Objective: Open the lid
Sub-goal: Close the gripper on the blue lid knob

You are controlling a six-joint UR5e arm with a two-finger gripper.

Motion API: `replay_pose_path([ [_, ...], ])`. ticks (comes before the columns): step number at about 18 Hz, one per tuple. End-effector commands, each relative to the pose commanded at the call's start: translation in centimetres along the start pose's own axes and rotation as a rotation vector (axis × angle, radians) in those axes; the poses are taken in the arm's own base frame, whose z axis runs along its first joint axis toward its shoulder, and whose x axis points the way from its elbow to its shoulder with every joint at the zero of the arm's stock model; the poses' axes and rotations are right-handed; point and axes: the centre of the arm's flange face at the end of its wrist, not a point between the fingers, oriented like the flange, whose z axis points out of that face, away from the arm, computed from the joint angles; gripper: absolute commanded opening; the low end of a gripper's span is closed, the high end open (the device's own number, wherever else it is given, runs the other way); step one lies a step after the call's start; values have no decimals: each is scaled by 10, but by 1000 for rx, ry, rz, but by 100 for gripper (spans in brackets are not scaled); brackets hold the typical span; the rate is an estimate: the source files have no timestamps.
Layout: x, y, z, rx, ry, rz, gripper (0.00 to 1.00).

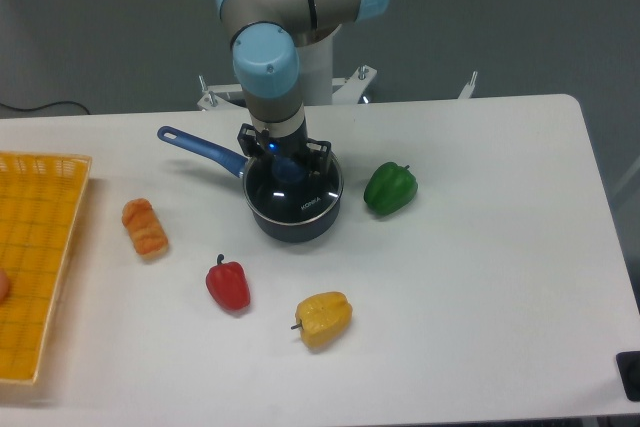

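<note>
Where seated, round glassy lid point(296, 190).

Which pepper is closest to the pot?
The green pepper. It sits just right of the saucepan, almost beside it, while the red pepper and yellow pepper lie farther off toward the table's front.

**One fixed camera, high and facing the arm**

A single view covered the scene. The camera stood on the side of the counter point(480, 277) opposite the arm's base and looked down at a steep angle, facing the robot. It sat far enough back to take in nearly the whole white top, its right edge and rounded far corner included, with grey floor beyond. The yellow basket point(35, 267) was cut off at the left border, and the arm's upper links ran out of the top. No second view shared anything.
</note>
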Motion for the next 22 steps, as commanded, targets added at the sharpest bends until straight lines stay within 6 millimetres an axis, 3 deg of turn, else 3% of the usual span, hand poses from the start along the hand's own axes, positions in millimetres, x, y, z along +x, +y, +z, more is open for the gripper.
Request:
replay_pose_path([
  [5, -1, -1, 3, -8, -1, 8, 74],
  [6, -1, 0, 2, -6, -1, 8, 69],
  [12, -2, -3, -2, 1, -6, 9, 66],
  [13, -3, -3, -3, 1, -6, 9, 60],
  [22, -11, -10, -19, 15, -17, 13, 59],
])
